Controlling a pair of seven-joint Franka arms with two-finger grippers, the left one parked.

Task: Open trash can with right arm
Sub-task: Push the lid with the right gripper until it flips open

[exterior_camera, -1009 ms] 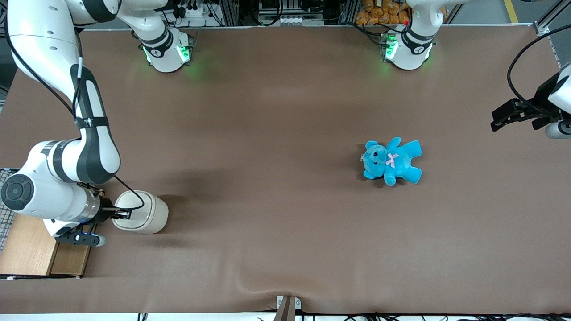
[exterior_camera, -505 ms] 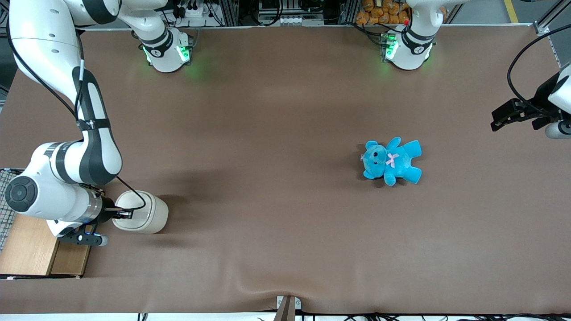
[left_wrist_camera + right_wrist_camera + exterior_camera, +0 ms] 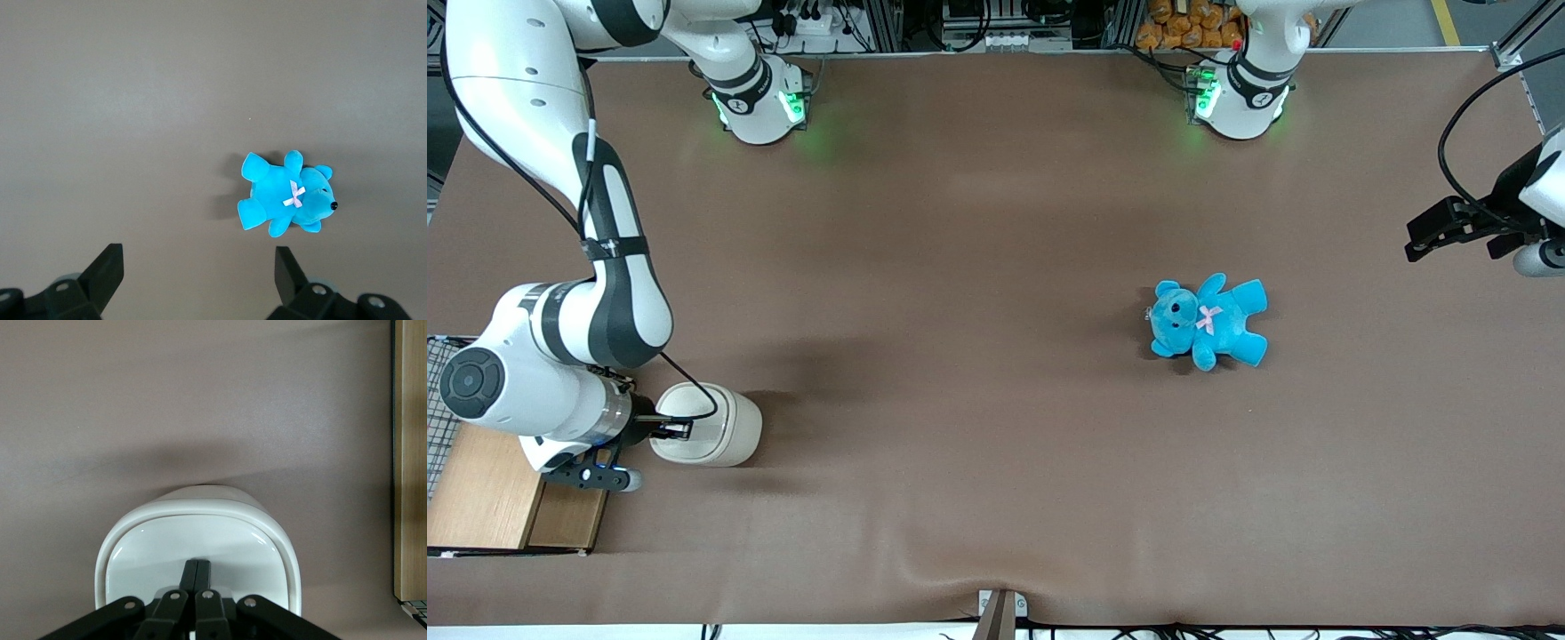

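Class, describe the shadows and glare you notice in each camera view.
Front view: soft shadow on the cloth beside the trash can. Right wrist view: glossy highlights on the lid under the shut gripper. Left wrist view: faint shadow beside the teddy.

We count one cream-beige, rounded-square plastic trash can (image 3: 711, 425) with one paler flat lid (image 3: 193, 547), at about eight o'clock on the single brown cloth-covered worktop (image 3: 960, 356). One bright blue plush teddy bear (image 3: 1208, 322) lies near three o'clock. One light wooden box with wire mesh (image 3: 489, 489) sits at the worktop's eight o'clock edge. We count two white arm bases with green lights, (image 3: 758, 102) and (image 3: 1240, 98). One slim black tool (image 3: 676, 429) hangs over the lid, its two fingers (image 3: 190, 573) pressed together.
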